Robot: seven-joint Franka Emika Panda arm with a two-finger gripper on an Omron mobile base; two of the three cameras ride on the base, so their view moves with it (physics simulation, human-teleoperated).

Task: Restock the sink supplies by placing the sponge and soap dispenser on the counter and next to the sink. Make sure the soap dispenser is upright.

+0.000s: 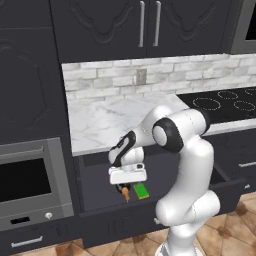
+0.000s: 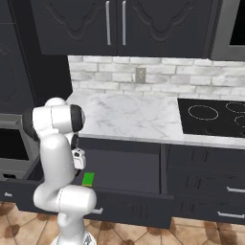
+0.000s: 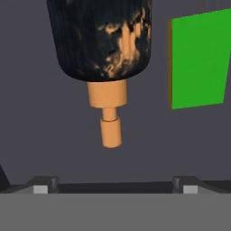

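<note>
Veined marble counter (image 1: pixel 107 122); matt black, orange-mottled soap dispenser (image 3: pixel 103 40).

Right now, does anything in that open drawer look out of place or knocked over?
Yes. The soap dispenser lies on its side on the drawer floor, orange nozzle pointing sideways rather than up. The sponge lies flat beside it. The gripper hangs above the dispenser, holding nothing.

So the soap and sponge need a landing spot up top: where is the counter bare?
The counter is bare from its left end to the cooktop, back to the brick wall. The open drawer is crowded: soap dispenser, sponge, gripper above.
</note>
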